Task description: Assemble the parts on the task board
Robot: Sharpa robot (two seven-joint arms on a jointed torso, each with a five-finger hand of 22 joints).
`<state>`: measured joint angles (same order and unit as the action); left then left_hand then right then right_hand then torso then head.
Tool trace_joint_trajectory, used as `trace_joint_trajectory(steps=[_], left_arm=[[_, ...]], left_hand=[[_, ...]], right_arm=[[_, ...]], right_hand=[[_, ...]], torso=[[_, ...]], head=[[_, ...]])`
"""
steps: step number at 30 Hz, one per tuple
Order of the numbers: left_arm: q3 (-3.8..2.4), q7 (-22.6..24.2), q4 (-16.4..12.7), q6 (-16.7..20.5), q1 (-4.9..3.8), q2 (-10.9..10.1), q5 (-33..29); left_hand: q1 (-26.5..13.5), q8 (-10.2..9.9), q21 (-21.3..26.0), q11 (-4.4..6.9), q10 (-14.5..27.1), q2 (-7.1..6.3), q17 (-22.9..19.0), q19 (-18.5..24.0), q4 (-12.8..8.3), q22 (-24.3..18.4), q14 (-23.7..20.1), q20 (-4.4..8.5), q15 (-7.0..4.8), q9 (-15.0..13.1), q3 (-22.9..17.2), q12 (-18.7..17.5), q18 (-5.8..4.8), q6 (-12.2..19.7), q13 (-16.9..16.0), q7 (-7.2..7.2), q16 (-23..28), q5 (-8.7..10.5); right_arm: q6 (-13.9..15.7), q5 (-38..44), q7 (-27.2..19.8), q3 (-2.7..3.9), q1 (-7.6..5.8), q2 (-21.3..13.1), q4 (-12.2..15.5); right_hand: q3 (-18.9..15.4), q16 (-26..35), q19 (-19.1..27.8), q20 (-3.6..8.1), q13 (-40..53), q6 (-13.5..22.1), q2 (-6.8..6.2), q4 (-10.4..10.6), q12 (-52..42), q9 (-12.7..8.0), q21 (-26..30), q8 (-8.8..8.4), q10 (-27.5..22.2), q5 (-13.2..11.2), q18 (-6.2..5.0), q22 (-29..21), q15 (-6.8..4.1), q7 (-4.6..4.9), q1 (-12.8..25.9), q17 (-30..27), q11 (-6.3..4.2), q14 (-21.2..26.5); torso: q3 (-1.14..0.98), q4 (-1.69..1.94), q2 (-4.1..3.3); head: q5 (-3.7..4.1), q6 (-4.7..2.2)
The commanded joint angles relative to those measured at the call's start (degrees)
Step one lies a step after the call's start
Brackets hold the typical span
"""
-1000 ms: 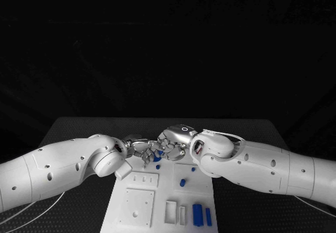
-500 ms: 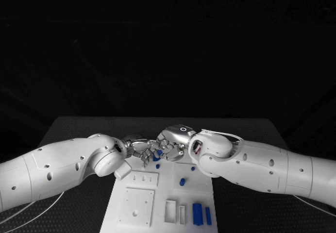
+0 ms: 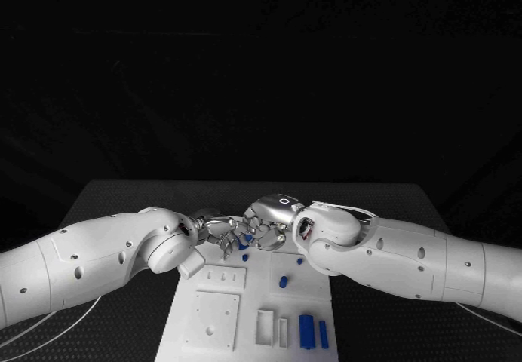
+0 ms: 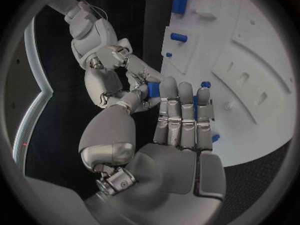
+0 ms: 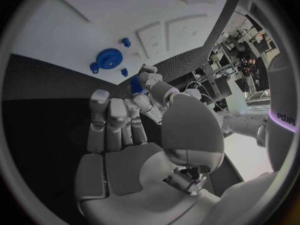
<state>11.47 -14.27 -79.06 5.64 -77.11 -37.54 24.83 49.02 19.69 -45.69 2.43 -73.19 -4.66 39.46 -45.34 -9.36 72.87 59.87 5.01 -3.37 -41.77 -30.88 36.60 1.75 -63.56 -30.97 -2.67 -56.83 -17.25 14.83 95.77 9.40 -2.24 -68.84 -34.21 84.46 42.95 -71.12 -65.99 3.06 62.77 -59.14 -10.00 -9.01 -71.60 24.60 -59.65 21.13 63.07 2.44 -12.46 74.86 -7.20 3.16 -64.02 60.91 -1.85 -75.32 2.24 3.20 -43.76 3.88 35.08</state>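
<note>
Colours: white board, blue parts, silver hands, black desk.
Task board [image 3: 212, 317] is seen white w/ pale grey recess outlines; parts [image 3: 307, 332] on it are seen bright blue, incl. a blue gear-like disc [image 5: 110, 58] and small blue pegs [image 4: 179, 37]. A blue piece [image 4: 153, 89] is seen betw. both hands. Left hand [image 4: 165, 150] and right hand [image 5: 140, 160] are seen silver-grey metallic w/ darker grey pads; arms are white, dotted w/ small dark holes. Desk [image 3: 120, 197] is black w/ fine dotted texture.
</note>
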Motion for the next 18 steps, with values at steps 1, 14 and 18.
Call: trace_joint_trajectory(steps=[1, 14, 18], left_arm=[[-0.05, 0.48, -0.02, -0.62, -0.15, 0.44, -0.03], [1.10, 0.55, 0.07, -1.19, -0.16, 0.68, -0.18], [1.10, 0.68, 0.04, -1.22, -0.15, 0.62, -0.38]], left_hand=[[1.16, -0.39, -0.33, 0.05, 0.11, 1.20, -0.13, 0.52, -0.50, -0.11, -0.52, 3.80, 0.13, -0.05, -0.07, -0.38, -0.73, 0.00, 0.08, -0.44, -0.12, -0.46], [1.81, -2.78, 0.62, -0.87, 0.84, 2.69, -1.65, 1.65, -1.40, -0.98, -1.32, 2.88, 1.14, 0.39, -0.29, -2.98, -0.92, 1.13, 1.60, -1.32, 2.07, -4.07], [2.93, -3.28, 0.67, -0.94, 0.61, 4.08, -1.88, 1.82, -2.93, -1.13, -1.25, 2.73, 1.26, 0.28, -0.79, -3.56, -0.89, 0.99, 1.90, -1.34, 2.42, -6.30]], right_arm=[[-0.84, 0.63, -0.76, -0.05, 0.06, 0.37, 0.66], [-1.13, 0.89, -0.62, -0.45, 0.06, 0.31, 0.60], [-1.12, 0.89, -0.65, -0.53, 0.06, 0.46, 0.38]], right_hand=[[0.30, 0.02, -0.46, 0.09, 0.09, -2.22, 0.45, 0.07, -0.39, 0.52, -0.35, 0.97, 0.29, 0.36, -2.54, -0.07, -0.46, 1.33, 0.00, 0.07, 0.08, -0.12], [0.41, 0.02, -0.48, 0.09, 0.18, -2.24, 0.43, 0.04, -0.44, 0.53, -0.36, 0.98, 0.37, 0.37, -2.54, -0.08, -0.47, 1.32, -0.04, 0.07, 0.07, -0.12], [0.44, 0.02, -0.48, 0.09, 0.19, -2.24, 0.42, 0.04, -0.45, 0.53, -0.36, 0.99, 0.38, 0.37, -2.54, -0.08, -0.47, 1.32, -0.04, 0.07, 0.07, -0.12]], torso=[[0.00, -0.02, -0.01], [0.04, 0.02, 0.02], [0.00, 0.05, 0.06]], head=[[-0.17, 0.05], [-0.34, 0.10], [-0.30, 0.11]])
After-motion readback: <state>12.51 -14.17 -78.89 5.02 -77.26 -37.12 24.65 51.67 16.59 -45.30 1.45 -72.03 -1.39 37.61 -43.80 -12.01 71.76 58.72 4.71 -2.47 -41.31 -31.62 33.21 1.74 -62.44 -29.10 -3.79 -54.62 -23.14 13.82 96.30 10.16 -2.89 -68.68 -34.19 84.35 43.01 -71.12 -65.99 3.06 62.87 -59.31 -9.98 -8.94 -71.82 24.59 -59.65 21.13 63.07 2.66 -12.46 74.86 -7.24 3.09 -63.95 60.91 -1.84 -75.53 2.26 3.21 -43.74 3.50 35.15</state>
